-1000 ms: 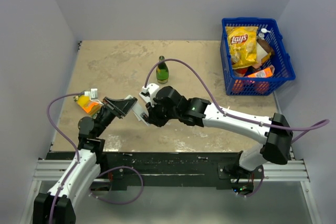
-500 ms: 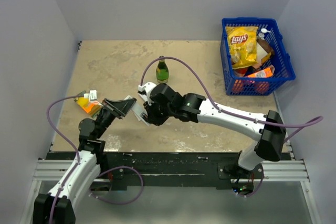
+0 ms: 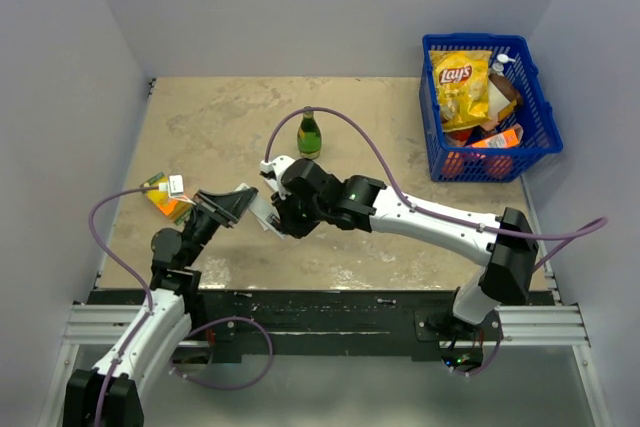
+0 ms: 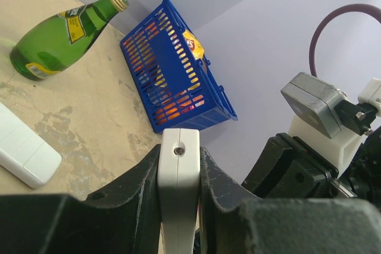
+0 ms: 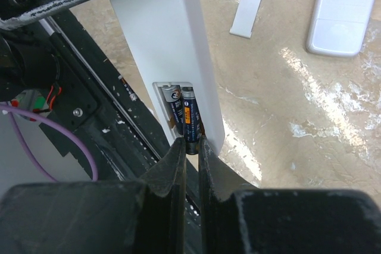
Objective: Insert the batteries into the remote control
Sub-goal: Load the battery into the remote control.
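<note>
My left gripper (image 4: pixel 178 168) is shut on the white remote control (image 4: pixel 178 200) and holds it up off the table, edge on. In the right wrist view the remote (image 5: pixel 172 34) shows its open battery bay. One dark battery (image 5: pixel 173 106) lies in the bay. My right gripper (image 5: pixel 191 146) is shut on the lower end of the second battery (image 5: pixel 190 117), which sits in the bay beside the first. In the top view the two grippers, left (image 3: pixel 232 205) and right (image 3: pixel 277 215), meet at the remote (image 3: pixel 262 209) near the front left.
A white battery cover (image 5: pixel 247 9) and another white bar (image 5: pixel 345 10) lie on the table below. A green bottle (image 3: pixel 309 135) stands mid-table. A blue basket (image 3: pixel 535 137) of groceries is at the back right. An orange packet (image 3: pixel 165 197) lies at the left.
My right arm has shifted a little to the left, bringing its gripper closer against the remote. The left arm has barely moved.
</note>
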